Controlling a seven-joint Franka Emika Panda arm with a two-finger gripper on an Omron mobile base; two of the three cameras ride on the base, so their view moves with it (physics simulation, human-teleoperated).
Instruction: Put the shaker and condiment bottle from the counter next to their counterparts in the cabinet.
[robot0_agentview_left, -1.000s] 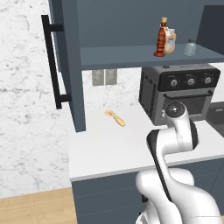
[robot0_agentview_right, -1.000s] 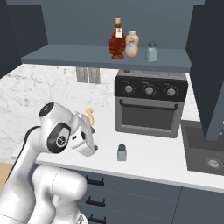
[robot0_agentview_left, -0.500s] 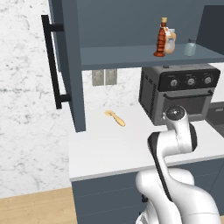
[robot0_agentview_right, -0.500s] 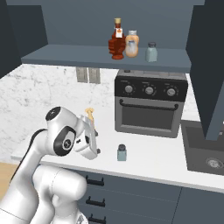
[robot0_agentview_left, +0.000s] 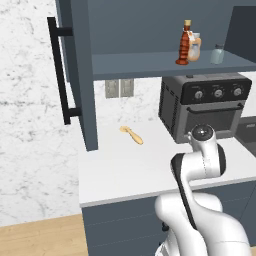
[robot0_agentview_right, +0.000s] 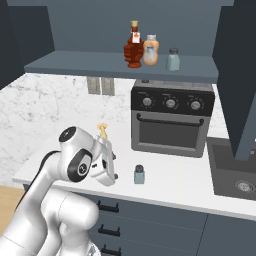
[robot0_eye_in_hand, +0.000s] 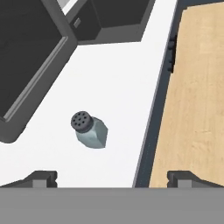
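Shaker (robot0_eye_in_hand: 89, 130) upright on counter (robot0_eye_in_hand: 118, 87), near front edge, at 10 o'clock from gripper (robot0_eye_in_hand: 111, 178) in hand view. Jaws fully apart, nothing held. Red bottle (robot0_agentview_right: 133, 45) already on cabinet shelf (robot0_agentview_right: 120, 67). Risk: off-centre descent, finger clips cap, topples shaker toward edge.

My views are evenly and brightly lit, flat rendered light with no glare or hot spots anywhere. The counter (robot0_agentview_right: 175, 175) reads clean white, and the shaker (robot0_eye_in_hand: 89, 130) throws no visible shadow in my hand view. The cabinet (robot0_agentview_left: 150, 30) interior is dimmer, its back wall shaded, yet the condiment bottle (robot0_agentview_left: 184, 44) on the shelf stays legible. Under that shelf the toaster oven (robot0_agentview_right: 172, 117) sits in mild shade. Everything is equally sharp, near and far; edges look slightly jagged, with no lens bending at the borders.
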